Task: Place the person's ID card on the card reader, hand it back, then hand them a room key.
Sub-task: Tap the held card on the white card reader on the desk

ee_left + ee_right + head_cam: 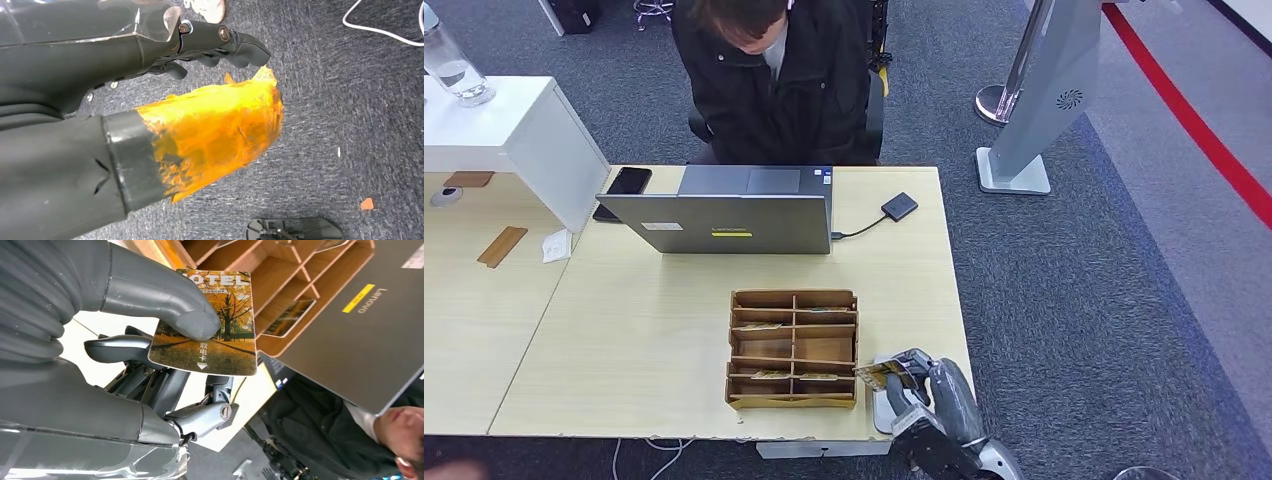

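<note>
On the table (654, 340), taking the wooden card rack (793, 348) as the landmark and going left to right: far to its left, on the adjoining surface, lie one small wooden strip (502, 246) and one white slip (556, 245). Behind the rack and to its left lies one black phone (627, 182); straight behind it stands one grey laptop (729, 208), its lid toward the robot, with one person in a dark jacket (774, 75) seated beyond. Behind the rack to the right sits one small black card reader (899, 206), cabled to the laptop. The rack holds a few cards in its slots; how many is hard to tell.

Just right of the rack's front corner, at the table edge, the right hand (912, 385) pinches one room key (210, 322) between thumb and fingers. The card shows yellow autumn trees along a path, "HOTEL" lettering at one end, and small Chinese characters with an arrow at the other.

The left hand (220, 42) hangs over grey carpet, its fingers held open with nothing between them; its thumb is covered in orange.
</note>
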